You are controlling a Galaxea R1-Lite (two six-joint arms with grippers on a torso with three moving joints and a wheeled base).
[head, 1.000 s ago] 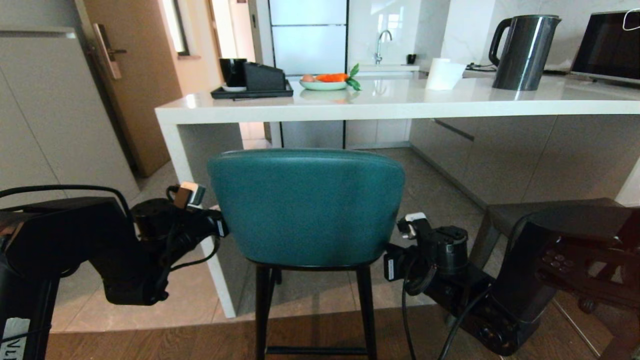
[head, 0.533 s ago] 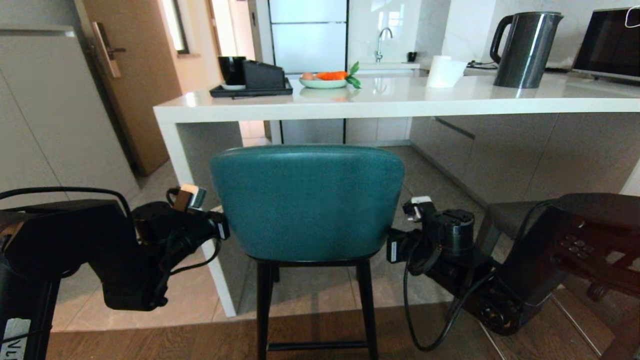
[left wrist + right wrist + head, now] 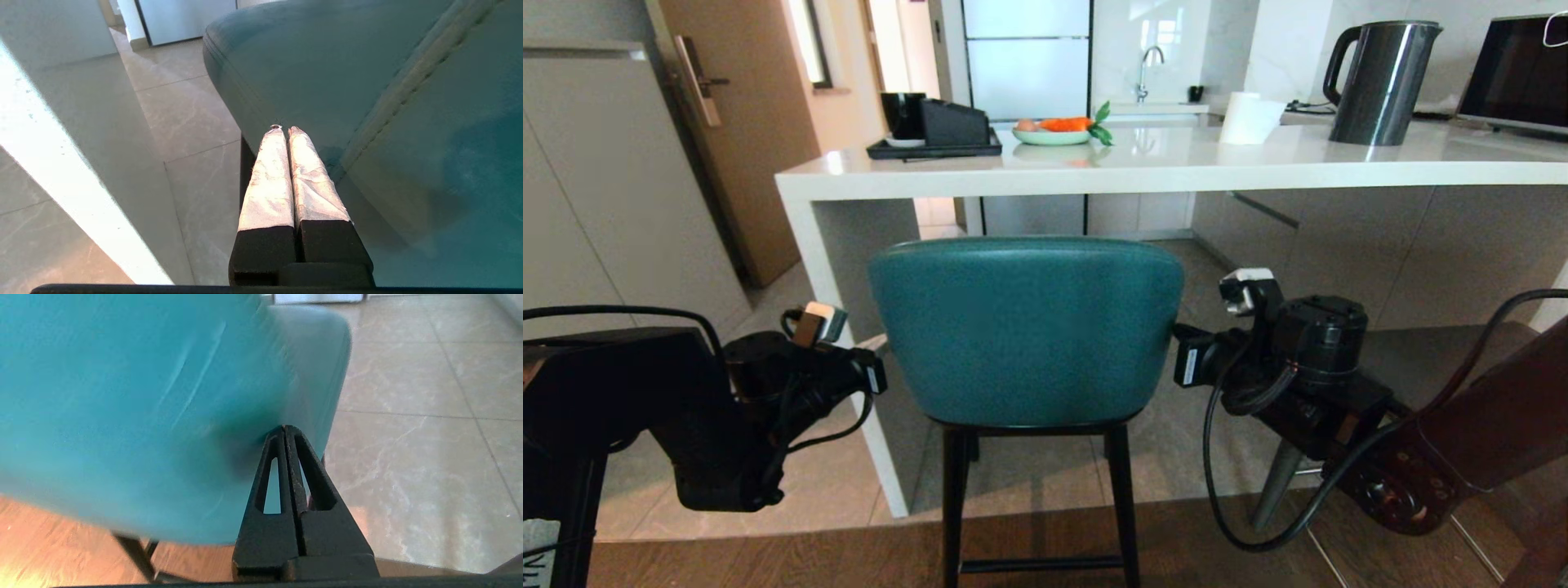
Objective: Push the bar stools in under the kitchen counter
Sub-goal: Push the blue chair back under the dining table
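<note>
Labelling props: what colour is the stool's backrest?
Teal; the backrest shows best in the head view.

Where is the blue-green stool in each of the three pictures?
Head view: the teal stool stands in the middle, its back facing the camera, before the kitchen counter.
Left wrist view: its back fills the right side, beside the shut left gripper.
Right wrist view: its back fills the left side, by the shut right gripper.
Shared landmark: the pale tile floor.
</note>
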